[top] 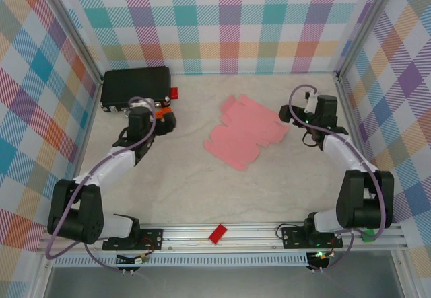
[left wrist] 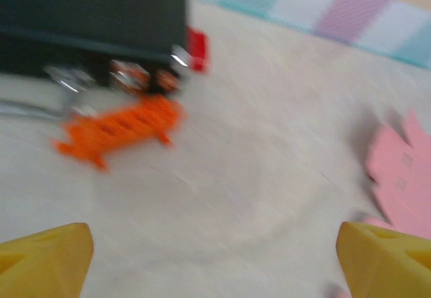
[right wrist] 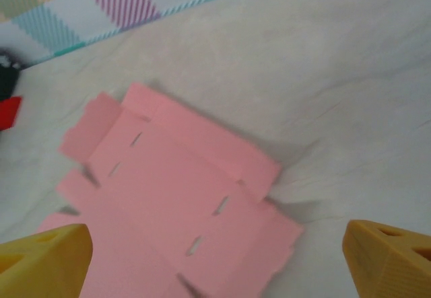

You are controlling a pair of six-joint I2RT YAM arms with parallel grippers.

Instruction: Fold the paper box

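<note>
The paper box (top: pixel 246 131) is a flat pale-pink die-cut sheet with tabs and slots, lying unfolded on the table's middle right. My right gripper (top: pixel 293 116) is at the sheet's right edge. In the right wrist view it (right wrist: pixel 217 244) stands open well above the sheet (right wrist: pixel 175 197), yellow fingertips (right wrist: pixel 47 257) wide apart and nothing gripped. My left gripper (top: pixel 161 122) is well left of the sheet, near the black case. In the blurred left wrist view it (left wrist: pixel 214 247) is open over bare table, with the sheet's edge (left wrist: pixel 404 183) at the far right.
A black case (top: pixel 135 87) lies at the back left, with a small red block (top: pixel 174 94) at its right end. An orange plastic piece (left wrist: pixel 121 126) lies in front of the case. Another red block (top: pixel 217 233) rests on the front rail. Checked walls enclose the table.
</note>
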